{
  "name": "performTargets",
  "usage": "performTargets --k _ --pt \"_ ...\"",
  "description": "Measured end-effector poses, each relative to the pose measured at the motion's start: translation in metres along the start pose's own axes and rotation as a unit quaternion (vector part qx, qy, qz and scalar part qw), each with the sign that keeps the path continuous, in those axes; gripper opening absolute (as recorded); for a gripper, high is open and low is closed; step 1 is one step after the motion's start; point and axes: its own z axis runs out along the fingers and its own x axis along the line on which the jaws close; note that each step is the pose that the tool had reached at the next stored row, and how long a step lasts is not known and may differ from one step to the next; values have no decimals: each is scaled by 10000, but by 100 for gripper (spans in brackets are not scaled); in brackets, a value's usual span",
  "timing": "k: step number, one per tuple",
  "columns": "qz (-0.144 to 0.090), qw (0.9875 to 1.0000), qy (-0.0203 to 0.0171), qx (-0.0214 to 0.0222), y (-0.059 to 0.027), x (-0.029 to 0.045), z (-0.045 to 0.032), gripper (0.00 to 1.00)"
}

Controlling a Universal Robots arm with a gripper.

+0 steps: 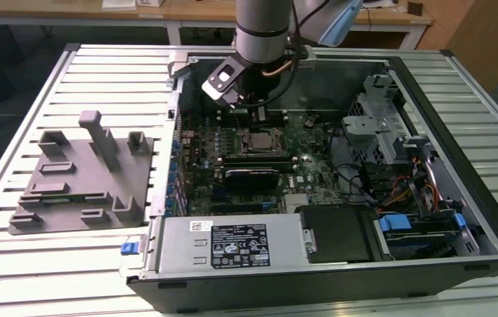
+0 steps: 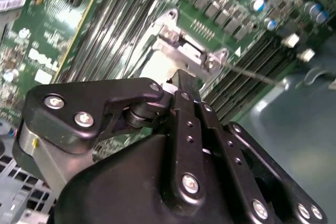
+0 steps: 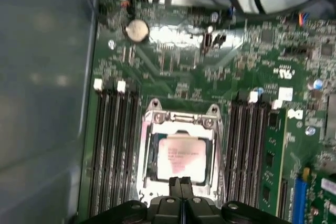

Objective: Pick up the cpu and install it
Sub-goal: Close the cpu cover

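Slatted white bench (image 1: 20, 264) carries one grey fixture (image 1: 82, 178) on the exterior view's left and one open computer case (image 1: 320, 290) beside it, with bare slats around both. Nearest inside the case sits a silver power supply (image 1: 222, 244); beyond it lies the green motherboard (image 1: 311, 172). One cpu (image 3: 181, 157) lies flat inside the socket's metal frame (image 3: 181, 116). A bank of memory slots (image 3: 113, 145) crowds each side, two banks in all. Farther in, the claw (image 3: 181, 182) hangs at the cpu's edge, fingers pressed together and gripping nothing. Whether the tips touch the chip I cannot tell.
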Motion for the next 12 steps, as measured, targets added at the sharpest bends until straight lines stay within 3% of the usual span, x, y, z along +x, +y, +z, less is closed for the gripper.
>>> performTargets --k 4,12 --pt "0 10000 0 0 -58 3 71 11" --pt "0 10000 1 1 -80 4 173 11"
